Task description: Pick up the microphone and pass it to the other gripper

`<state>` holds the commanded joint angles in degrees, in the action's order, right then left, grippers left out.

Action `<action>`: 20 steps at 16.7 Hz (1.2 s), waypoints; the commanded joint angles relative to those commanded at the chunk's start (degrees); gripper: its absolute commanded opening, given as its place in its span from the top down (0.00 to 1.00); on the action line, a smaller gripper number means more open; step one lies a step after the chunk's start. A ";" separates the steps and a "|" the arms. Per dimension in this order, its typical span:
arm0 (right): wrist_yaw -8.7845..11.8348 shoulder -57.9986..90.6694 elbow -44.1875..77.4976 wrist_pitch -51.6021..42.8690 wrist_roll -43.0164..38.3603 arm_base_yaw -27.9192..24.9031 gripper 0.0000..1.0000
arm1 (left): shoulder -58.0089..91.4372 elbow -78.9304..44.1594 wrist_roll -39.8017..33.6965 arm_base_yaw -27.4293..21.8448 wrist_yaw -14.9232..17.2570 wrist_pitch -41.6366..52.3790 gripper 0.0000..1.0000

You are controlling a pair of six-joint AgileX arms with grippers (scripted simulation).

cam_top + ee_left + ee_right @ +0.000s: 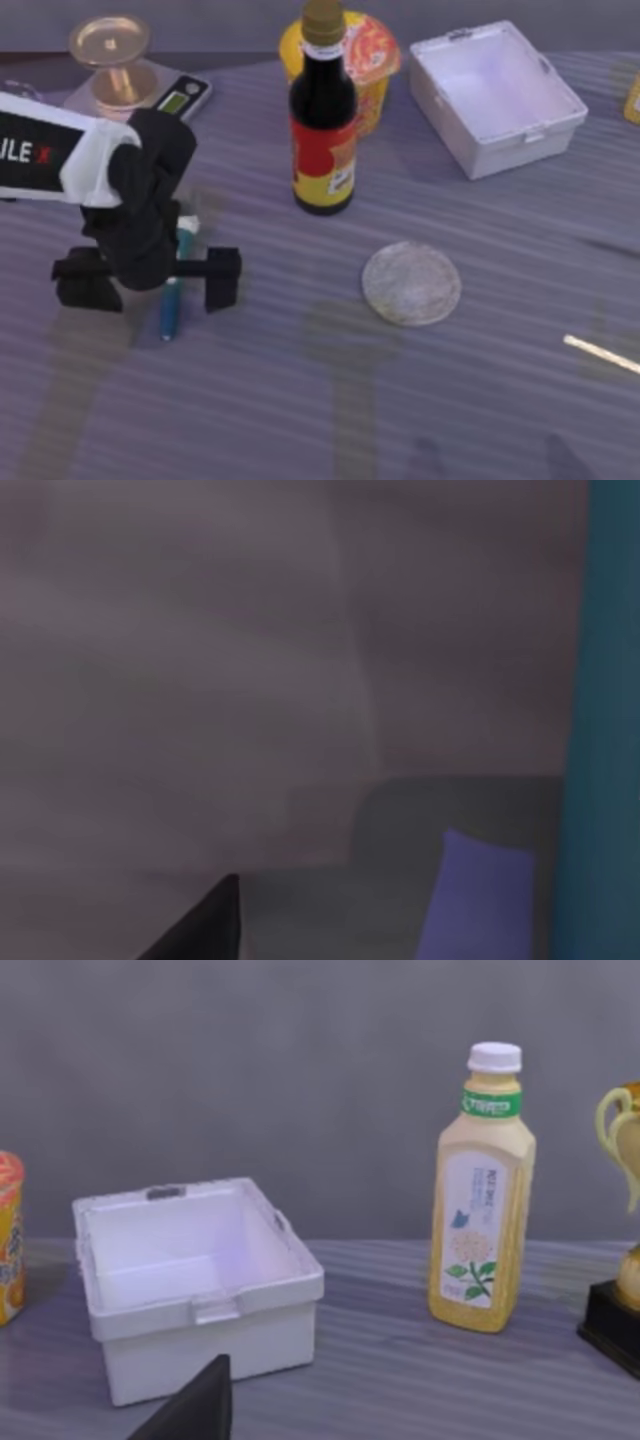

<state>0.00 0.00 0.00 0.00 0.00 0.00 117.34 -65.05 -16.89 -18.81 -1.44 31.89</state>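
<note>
The microphone [171, 308] lies flat on the table at the left, its teal handle toward the front edge and a bit of its white head [188, 224] showing past the wrist. My left gripper [153, 279] is low over it and open, one black finger on each side of the handle. In the left wrist view the teal handle [605, 720] fills the edge, apart from the one black fingertip [212, 920] that shows. The other gripper, on my right arm, is outside the top view. Only one of its black fingertips [207, 1395] shows, set off to one side, with nothing held.
A dark sauce bottle [322, 130] stands at the middle back with a cup of noodles [378, 50] behind it. A white box [530, 143] is at the back right. A grey disc [411, 283], a scale [182, 97], a thin stick [600, 353], a yellow bottle [482, 1210] and a trophy [620, 1260] are also there.
</note>
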 joint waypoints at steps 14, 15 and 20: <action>0.00 0.00 0.00 0.00 0.00 0.00 0.00 | 2.32 1.09 0.08 0.06 0.03 -2.90 0.60; 0.00 0.00 0.00 0.00 0.00 0.00 0.00 | 2.32 1.09 0.08 0.06 0.03 -2.90 0.68; 0.00 0.00 0.00 0.00 0.00 0.00 0.00 | 2.32 1.09 0.08 0.06 0.03 -2.90 1.00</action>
<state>0.00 0.00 0.00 0.00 0.00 0.00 119.66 -63.96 -16.81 -18.75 -1.41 28.99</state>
